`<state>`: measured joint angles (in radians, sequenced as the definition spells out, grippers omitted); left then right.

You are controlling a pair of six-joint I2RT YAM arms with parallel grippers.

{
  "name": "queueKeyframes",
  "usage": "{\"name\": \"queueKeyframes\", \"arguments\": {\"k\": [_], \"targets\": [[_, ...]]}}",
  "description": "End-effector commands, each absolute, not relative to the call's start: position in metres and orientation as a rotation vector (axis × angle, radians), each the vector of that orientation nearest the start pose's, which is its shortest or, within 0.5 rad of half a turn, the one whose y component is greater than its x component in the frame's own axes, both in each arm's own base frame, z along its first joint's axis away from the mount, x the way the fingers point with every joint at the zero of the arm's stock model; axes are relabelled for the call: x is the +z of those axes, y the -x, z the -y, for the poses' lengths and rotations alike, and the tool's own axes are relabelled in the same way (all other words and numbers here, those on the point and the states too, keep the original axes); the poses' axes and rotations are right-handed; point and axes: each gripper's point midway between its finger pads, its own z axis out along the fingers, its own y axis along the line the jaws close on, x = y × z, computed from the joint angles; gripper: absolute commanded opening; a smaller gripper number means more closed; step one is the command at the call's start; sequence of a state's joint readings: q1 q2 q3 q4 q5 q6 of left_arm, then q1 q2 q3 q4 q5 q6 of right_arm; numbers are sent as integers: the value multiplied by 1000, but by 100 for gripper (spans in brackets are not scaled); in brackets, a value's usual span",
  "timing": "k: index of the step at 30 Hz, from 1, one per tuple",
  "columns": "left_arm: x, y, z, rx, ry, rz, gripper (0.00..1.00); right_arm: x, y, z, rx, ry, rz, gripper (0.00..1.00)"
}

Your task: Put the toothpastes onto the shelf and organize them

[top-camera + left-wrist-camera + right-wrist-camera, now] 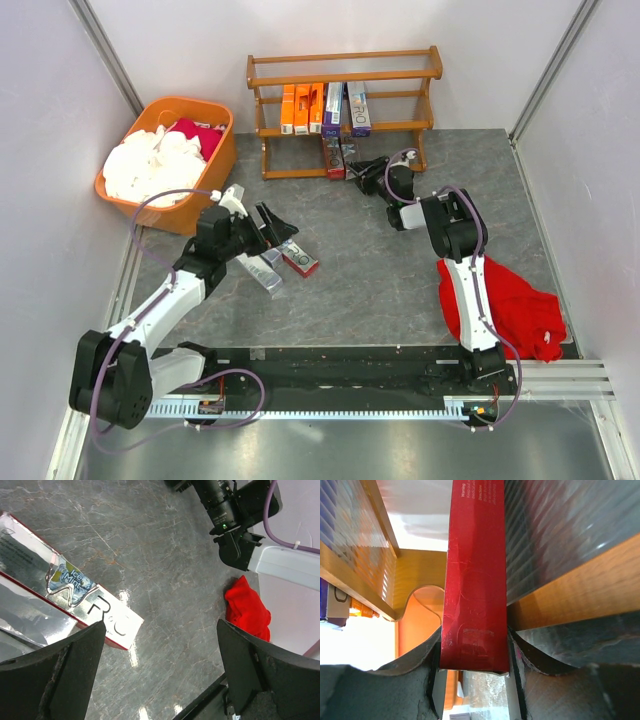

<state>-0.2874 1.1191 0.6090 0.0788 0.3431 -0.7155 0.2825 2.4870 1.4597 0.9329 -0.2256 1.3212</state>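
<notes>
The right gripper [475,660] is clamping a red carton [476,580], laying it flat lengthwise in the shelf [340,56]. The left gripper [160,675] is hovering wide open over a red-and-silver carton [75,592], presumably for pickup.

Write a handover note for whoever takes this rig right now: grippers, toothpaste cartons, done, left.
Left gripper: open, over a long red-and-silver carton lying on the grey stone-look table, two silver-grey cartons beside it.
Right gripper: shut on a slim red carton at the bottom tier of the orange-brown wooden shelf.
Done: orange cartons and purple-and-white cartons stand on the middle tier.
Left: seat the red carton, then shelve the three on the table.
</notes>
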Motion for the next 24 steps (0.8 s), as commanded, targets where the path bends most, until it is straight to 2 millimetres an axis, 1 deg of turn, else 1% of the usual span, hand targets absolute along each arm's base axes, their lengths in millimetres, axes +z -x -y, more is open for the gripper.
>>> {"name": "queueKeyframes", "arguments": {"k": [1, 3, 4, 5, 6, 8, 9, 12, 15, 16, 18, 19, 24], "targets": [[182, -314, 187, -1006, 125, -2037, 100, 59, -600, -259, 1352, -804, -1690, 35], [183, -313, 189, -1022, 122, -2039, 100, 57, -599, -260, 1358, -807, -1687, 38], [183, -313, 189, -1021, 122, -2037, 100, 56, -599, -261, 1360, -809, -1689, 46], [183, -313, 189, -1020, 125, -2037, 100, 55, -597, -262, 1364, -804, -1693, 50], [183, -313, 188, -1019, 126, -2035, 100, 54, -596, -263, 1367, -800, -1696, 58], [183, -312, 188, -1015, 129, -2034, 100, 55, -591, -264, 1373, -779, -1701, 67], [182, -312, 188, -1015, 129, -2034, 100, 55, -589, -264, 1373, -776, -1704, 80], [184, -312, 188, -1021, 123, -2032, 100, 52, -577, -259, 1352, -798, -1734, 98], [184, -311, 189, -1027, 118, -2032, 100, 49, -563, -256, 1344, -798, -1766, 98], [184, -310, 189, -1028, 117, -2032, 100, 47, -556, -255, 1340, -805, -1784, 98], [185, -310, 189, -1027, 120, -2030, 100, 42, -548, -253, 1324, -807, -1818, 98], [185, -310, 189, -1027, 120, -2030, 100, 37, -539, -250, 1311, -817, -1843, 98], [186, -308, 187, -1023, 122, -2025, 100, 30, -514, -246, 1312, -788, -1894, 98]]}}
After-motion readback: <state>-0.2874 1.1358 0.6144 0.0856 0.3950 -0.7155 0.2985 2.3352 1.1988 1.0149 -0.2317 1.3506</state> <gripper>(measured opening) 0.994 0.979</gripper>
